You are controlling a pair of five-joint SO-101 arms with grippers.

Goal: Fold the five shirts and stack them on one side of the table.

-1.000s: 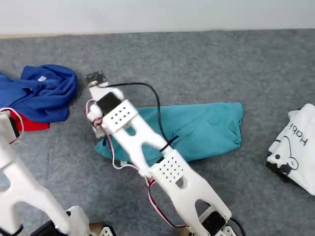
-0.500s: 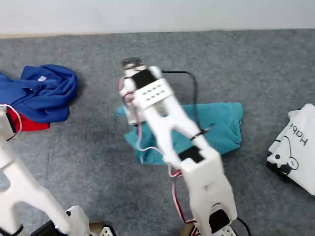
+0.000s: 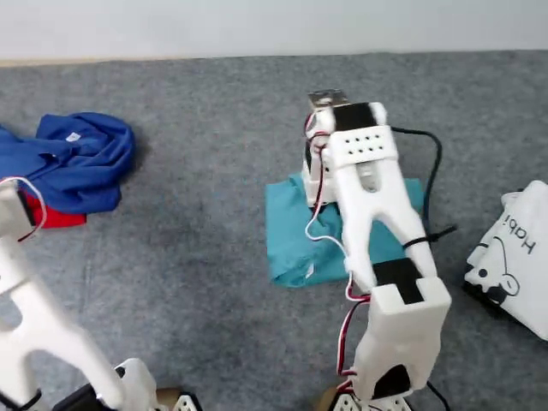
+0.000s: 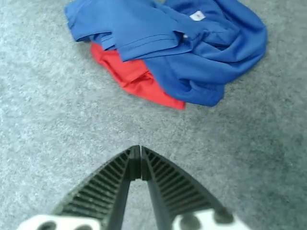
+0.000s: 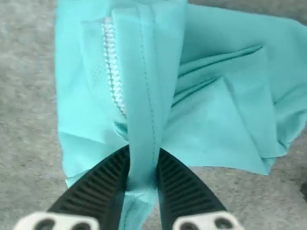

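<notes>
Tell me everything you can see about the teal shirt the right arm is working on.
The teal shirt is thin, smooth-looking fabric with stitched hems, lying on the grey felt-like table right of the middle, partly under the right arm. It is doubled over into a rough, creased rectangle. The right gripper is shut on a hemmed fold of it.

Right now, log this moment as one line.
right gripper: shut on teal shirt fold | left gripper: shut, empty, near blue shirt lying over red shirt | white shirt: lying apart
</notes>
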